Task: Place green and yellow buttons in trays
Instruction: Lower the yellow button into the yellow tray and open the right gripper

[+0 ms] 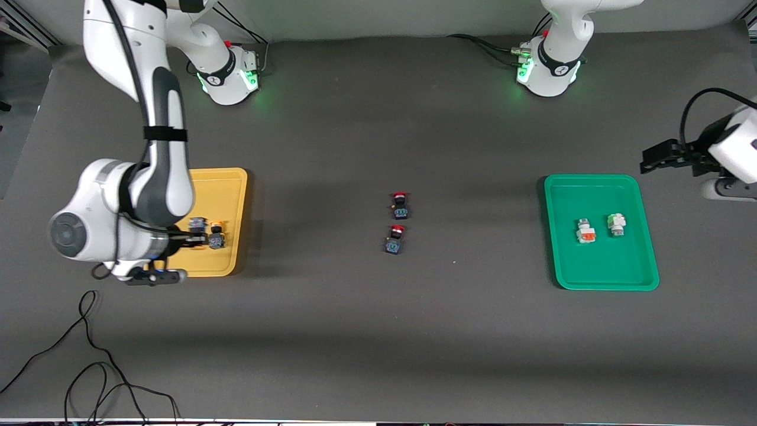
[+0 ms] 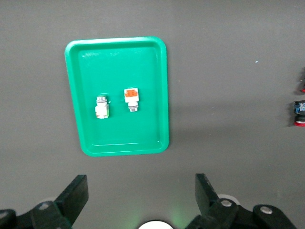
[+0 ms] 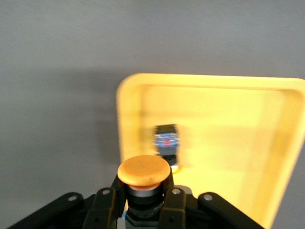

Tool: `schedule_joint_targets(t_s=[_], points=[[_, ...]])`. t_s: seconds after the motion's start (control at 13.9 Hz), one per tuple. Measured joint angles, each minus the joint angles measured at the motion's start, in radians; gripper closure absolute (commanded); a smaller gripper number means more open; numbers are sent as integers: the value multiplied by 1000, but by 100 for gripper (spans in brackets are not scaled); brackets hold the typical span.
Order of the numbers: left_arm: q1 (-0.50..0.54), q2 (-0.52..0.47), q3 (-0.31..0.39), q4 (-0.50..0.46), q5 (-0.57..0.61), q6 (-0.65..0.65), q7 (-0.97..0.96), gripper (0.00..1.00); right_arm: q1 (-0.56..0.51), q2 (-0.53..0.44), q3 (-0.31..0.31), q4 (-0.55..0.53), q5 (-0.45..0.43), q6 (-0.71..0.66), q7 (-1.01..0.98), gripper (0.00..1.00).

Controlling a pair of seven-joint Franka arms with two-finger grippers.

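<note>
I see the right gripper (image 1: 204,240) clamped on an orange-capped button (image 1: 216,235), its fingers (image 3: 106,206) pinching the dark body just under the round cap, held over the yellow tray (image 1: 233,195) at the right arm's end of the table. A second dark-bodied button (image 3: 167,143) lies on its side in that tray, just beside the held one, and the arm's white forearm hides part of the tray from the front camera. Mid-table, two red-capped buttons (image 1: 400,204) sit close together on the matte dark mat. The green tray (image 1: 591,183), shallow glossy plastic with rounded corners, holds the white orange-marked button (image 1: 585,231) and the white green-marked button (image 1: 616,223), side by side, apart. The left gripper (image 2: 141,195) waits with its jaws spread wide and nothing between them, over the mat off the green tray's edge.
</note>
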Motion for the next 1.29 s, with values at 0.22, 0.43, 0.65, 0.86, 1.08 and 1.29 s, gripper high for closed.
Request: schedule_joint_targets(t_s=[0.22, 0.43, 0.65, 0.86, 1.08, 1.29], points=[[-28, 7, 0, 35, -1, -48, -20, 0, -46, 4, -10, -104, 0, 129, -145, 100], [-35, 14, 1, 65, -1, -74, -30, 0, -58, 17, -8, -193, 1, 241, -208, 100], [-38, 17, 1, 64, -1, -74, -33, 0, -56, 29, 11, -228, 6, 314, -210, 100], [-39, 21, 1, 64, 0, -74, -33, 0, -53, 46, 24, -233, 48, 329, -218, 100], [-41, 21, 1, 64, 1, -73, -33, 0, -53, 65, 25, -233, 64, 334, -229, 50], [-41, 19, 1, 63, 1, -72, -33, 0, -53, 71, 24, -233, 67, 335, -231, 6]])
